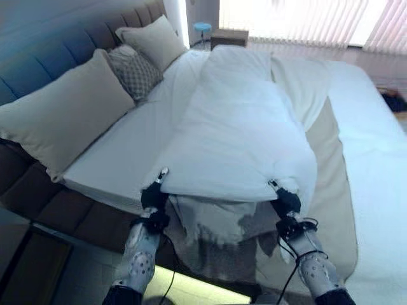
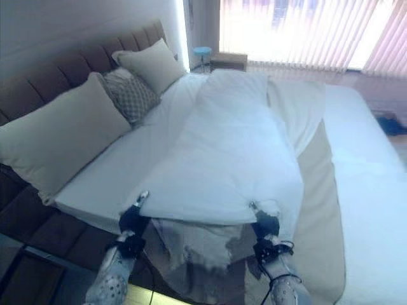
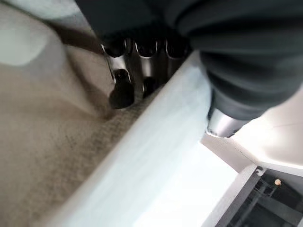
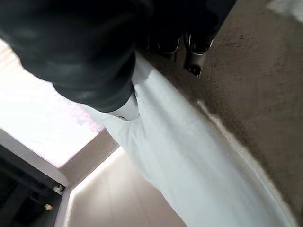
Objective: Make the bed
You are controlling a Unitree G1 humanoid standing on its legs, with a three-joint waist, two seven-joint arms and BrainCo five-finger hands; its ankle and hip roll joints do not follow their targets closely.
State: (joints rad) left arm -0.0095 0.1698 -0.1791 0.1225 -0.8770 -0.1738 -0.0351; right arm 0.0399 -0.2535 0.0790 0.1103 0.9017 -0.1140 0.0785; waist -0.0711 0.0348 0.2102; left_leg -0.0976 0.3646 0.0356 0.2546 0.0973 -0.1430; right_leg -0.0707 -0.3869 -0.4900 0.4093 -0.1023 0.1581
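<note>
A wide bed [image 1: 375, 146] stands under a window with vertical blinds [image 1: 299, 22] at 12 o'clock. A white duvet [image 1: 238, 140], folded into a long strip, runs down the middle of the mattress from 12 o'clock to the near edge at 6 o'clock. Under it, a beige blanket [image 1: 331, 190] shows along its 3 o'clock side and spills over the near edge of the bed.

The left robot hand [image 1: 152, 194] grips the near corner of the duvet at 7 o'clock. In the left wrist view its fingers [image 3: 122, 92] curl behind the white edge, against the beige blanket, with the thumb in front, so the cloth is pinched between them. The right robot hand [image 1: 286, 202] grips the other near corner at 5 o'clock. In the right wrist view its fingers [image 4: 195, 64] curl on the beige side of the white fold and the thumb presses the other side, clamped on the duvet.

At 9 to 11 o'clock, three pillows lean on a padded headboard [image 1: 38, 63]: a large cream pillow [image 1: 60, 114] nearest, a patterned cushion [image 1: 133, 73] in the middle, touching both, and a second cream pillow [image 1: 152, 39] farthest. A small round stool [image 1: 202, 28] stands beyond the bed at 12 o'clock.
</note>
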